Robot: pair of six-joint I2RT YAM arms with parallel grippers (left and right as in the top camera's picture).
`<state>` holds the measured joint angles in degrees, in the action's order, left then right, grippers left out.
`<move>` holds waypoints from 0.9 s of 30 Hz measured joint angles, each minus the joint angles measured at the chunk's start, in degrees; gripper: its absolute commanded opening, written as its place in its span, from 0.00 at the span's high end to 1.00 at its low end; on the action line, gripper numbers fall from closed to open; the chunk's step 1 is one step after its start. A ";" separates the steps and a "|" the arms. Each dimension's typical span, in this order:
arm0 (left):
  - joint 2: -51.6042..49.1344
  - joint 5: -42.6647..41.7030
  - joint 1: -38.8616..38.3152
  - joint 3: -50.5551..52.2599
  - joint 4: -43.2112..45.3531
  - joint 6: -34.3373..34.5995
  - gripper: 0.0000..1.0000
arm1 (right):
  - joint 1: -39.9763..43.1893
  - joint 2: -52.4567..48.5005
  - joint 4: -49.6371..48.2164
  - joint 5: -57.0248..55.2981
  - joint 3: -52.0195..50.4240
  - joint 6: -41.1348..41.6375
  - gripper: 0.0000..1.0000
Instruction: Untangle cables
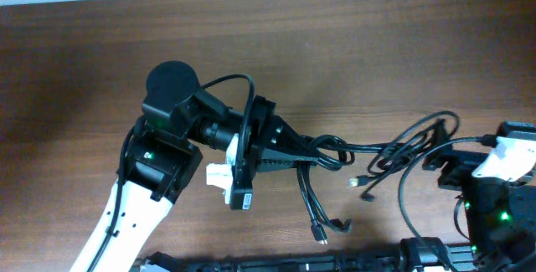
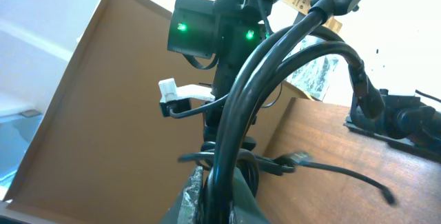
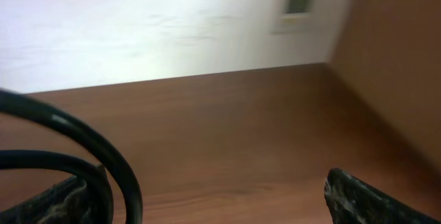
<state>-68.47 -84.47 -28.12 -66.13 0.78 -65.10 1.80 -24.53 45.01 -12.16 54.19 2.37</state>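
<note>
Cables [image 1: 335, 150] sat bunched in a knot right at the tip of the left pincer [image 1: 306, 151], which was pressed together on that bundle. Loose strands trailed ahead of it toward the right pincer [image 1: 448, 167]. That one's fingers stood spread wide and gripped nothing, with a loop passing just beside one finger.

To my eye the step in hand was drawing the tangle apart. The left should hold the knot firm while the right closes on one strand of the loop, not two, then pulls away slowly and stops if the knot tightens.

Bare table [image 1: 352, 46] lay open on the far side of both pincers. On the near side the edge and a dark rail [image 1: 293, 264] sat close, so pulling that way looked cramped.
</note>
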 measured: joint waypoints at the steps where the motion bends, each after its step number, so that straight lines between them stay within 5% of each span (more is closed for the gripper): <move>1: 0.00 0.02 0.02 0.00 -0.28 0.02 1.00 | -0.02 0.00 0.00 -1.81 0.00 -0.02 0.01; 19: 0.00 -1.29 8.00 0.00 -0.48 2.23 1.00 | -0.15 -0.02 -3.98 -21.11 0.00 -1.05 0.01; 25: 0.02 -1.92 9.16 0.00 -0.44 5.68 1.00 | -0.17 -0.02 -11.32 -17.00 0.02 -6.91 0.00; 26: 0.02 -2.05 9.33 0.00 -0.46 6.21 1.00 | -0.17 -0.02 -11.67 -14.97 0.02 -8.17 0.09; 27: 0.02 -2.19 9.51 0.00 -0.46 6.47 1.00 | -0.13 -0.02 -11.78 -11.45 0.02 -10.73 0.30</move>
<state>-68.45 -86.65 -18.61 -66.13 0.32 -58.63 1.67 -24.56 33.23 -23.62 54.22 -8.36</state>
